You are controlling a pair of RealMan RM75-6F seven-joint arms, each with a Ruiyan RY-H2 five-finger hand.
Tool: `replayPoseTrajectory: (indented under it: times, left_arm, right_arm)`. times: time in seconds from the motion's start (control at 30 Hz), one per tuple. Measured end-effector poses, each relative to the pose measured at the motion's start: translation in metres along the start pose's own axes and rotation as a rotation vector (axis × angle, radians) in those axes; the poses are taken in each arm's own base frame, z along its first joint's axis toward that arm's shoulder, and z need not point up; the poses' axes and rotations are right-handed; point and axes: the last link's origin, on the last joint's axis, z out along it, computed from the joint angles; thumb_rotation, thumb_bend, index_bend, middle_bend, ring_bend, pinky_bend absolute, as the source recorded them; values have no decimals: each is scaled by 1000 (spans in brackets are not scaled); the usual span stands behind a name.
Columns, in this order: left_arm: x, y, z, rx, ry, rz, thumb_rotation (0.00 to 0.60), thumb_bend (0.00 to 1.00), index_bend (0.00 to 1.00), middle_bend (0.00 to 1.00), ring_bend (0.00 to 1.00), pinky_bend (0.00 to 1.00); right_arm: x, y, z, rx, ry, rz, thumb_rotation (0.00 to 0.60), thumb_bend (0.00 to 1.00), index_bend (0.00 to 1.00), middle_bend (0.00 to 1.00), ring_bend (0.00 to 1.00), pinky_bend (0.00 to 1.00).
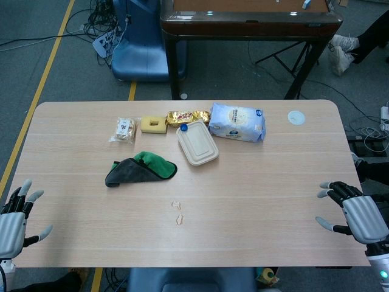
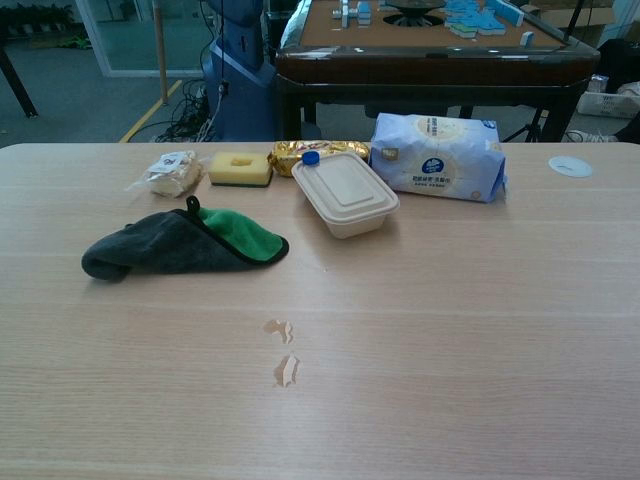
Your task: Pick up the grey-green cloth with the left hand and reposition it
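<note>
From above, nothing has started: the cloth [image 1: 141,169] lies folded on the surface [image 1: 255,201], left of centre. The left robot hand [image 1: 15,222] and right robot hand [image 1: 355,210] wait at the near corners, fingers spread, empty. From the chest, the cloth [image 2: 180,243] sits untouched; neither hand shows.

Matt, pale wood-grain counter [image 2: 480,330]; soft, fuzzy cloth [image 2: 180,243], grey outside, green inside; smooth matt plastic box [image 2: 345,192]; glossy plastic tissue pack [image 2: 437,157]; shiny gold foil wrapper [image 2: 290,152].
</note>
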Motion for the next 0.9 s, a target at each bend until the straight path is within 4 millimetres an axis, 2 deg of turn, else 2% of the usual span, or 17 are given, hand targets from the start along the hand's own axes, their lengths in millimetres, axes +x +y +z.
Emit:
replayPoseTrajectory:
  times: [0.23,0.43,0.73,0.9]
  left_arm:
    - [-3,4,8,-37,-20,-3,600,142,187,0,45,227]
    - [-3,14,28,-118,-49,-15,600,141,187,0,47,227]
    - [-13,36,78,-303,-178,-64,600,141,187,0,48,227]
    - [-24,45,118,-391,-263,-74,600,141,187,0,48,227]
  right_arm:
    - [5,-1,-1,1,14,-9,600,228,397,295,234,319]
    - [14,-5,2,20,37,-31,600,228,397,295,234,319]
    - [21,-13,2,40,48,-52,600,229,397,295,234,319]
    - [20,-15,-1,36,44,-53,600,228,397,295,234,319]
